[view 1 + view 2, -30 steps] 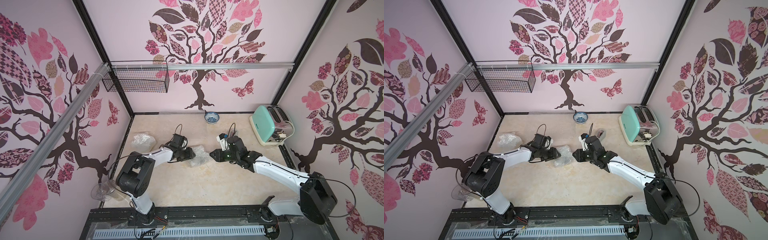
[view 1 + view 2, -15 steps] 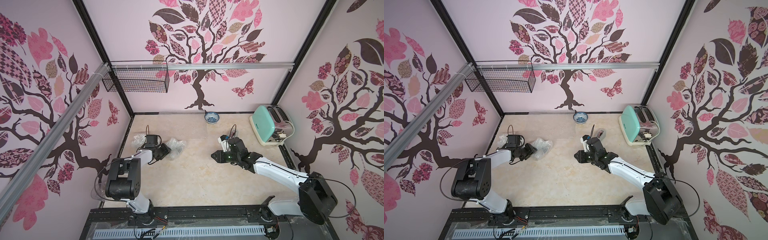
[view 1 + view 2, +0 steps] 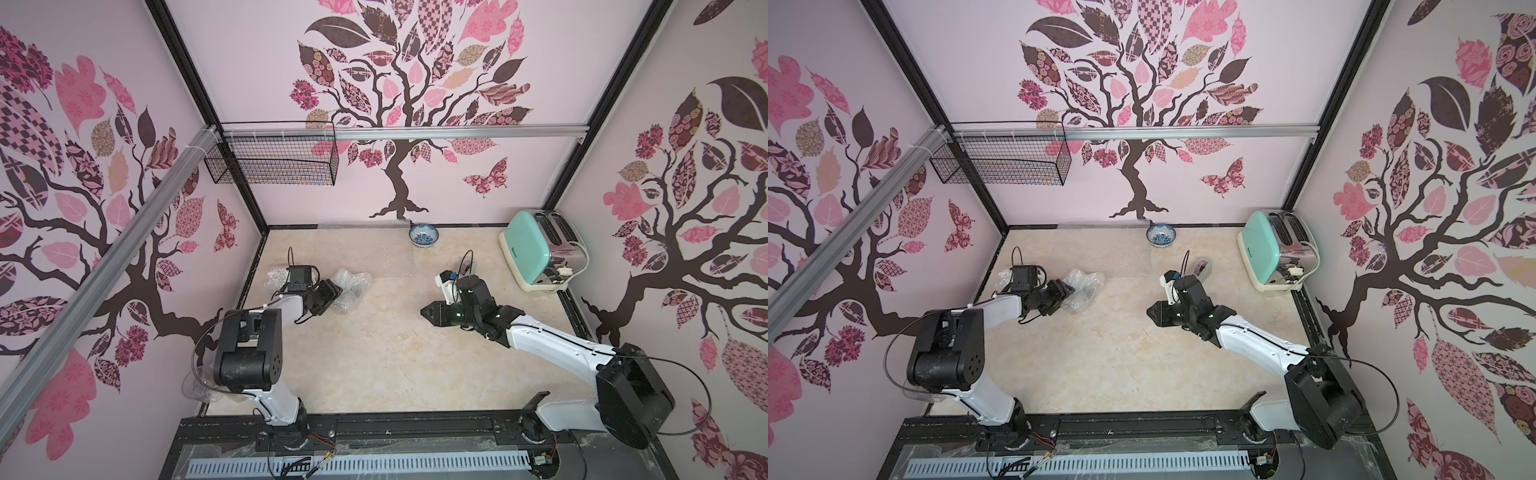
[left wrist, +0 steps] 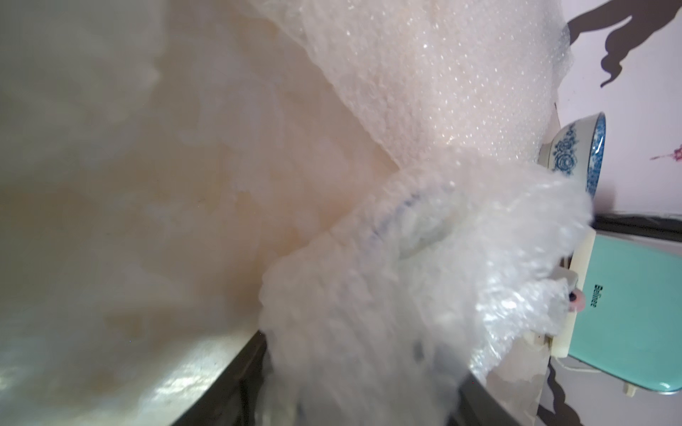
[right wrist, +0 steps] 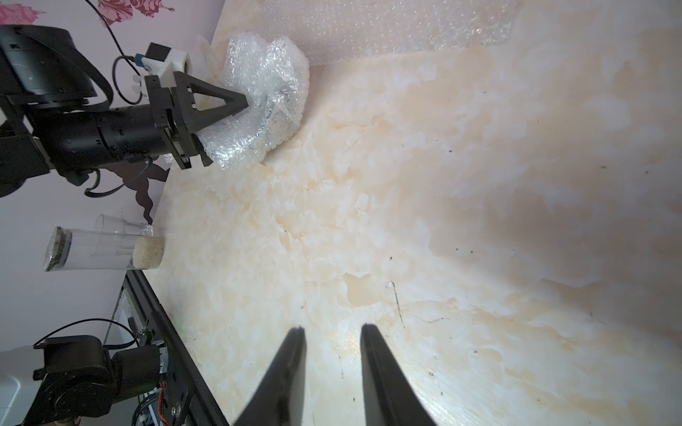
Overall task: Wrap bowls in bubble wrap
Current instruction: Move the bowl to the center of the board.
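A bubble-wrapped bowl (image 3: 351,286), a crinkled whitish lump with blue rim showing through, lies between the left fingers (image 5: 217,101), which straddle it spread wide; pressing or free, I cannot tell. The bare blue-and-white ceramic bowl (image 3: 424,237) sits beyond both arms beside the flat bubble wrap sheet (image 3: 365,253). It looks nearer the right fingers (image 5: 291,361), narrowly parted and empty above the marbled table (image 3: 374,353).

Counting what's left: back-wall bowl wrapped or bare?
Bare. The bowl shows its blue pattern uncovered, beside the flat sheet.
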Robot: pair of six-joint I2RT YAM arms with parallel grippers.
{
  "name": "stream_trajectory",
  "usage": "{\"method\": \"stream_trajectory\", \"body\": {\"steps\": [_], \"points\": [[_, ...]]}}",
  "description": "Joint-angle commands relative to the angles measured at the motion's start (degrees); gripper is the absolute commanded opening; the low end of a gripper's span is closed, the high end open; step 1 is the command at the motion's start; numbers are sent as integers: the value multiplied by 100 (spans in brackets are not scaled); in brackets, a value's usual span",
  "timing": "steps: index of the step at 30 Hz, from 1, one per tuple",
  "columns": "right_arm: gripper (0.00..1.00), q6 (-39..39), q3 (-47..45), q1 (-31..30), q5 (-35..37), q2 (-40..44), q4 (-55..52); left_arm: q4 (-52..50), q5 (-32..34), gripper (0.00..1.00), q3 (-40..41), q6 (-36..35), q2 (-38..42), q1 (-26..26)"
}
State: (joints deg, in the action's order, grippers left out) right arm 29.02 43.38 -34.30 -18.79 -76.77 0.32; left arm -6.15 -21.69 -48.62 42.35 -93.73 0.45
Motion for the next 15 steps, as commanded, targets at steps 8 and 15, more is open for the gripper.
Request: {"method": "stream_trajectory", "body": {"steps": [8, 15], "points": [[32, 146, 137, 64, 4, -182, 237, -1162, 930, 74, -310, -31, 1462, -2], [50, 359, 882, 458, 402, -1157, 540, -1760, 563, 74, -500, -171, 2370, -21]]}}
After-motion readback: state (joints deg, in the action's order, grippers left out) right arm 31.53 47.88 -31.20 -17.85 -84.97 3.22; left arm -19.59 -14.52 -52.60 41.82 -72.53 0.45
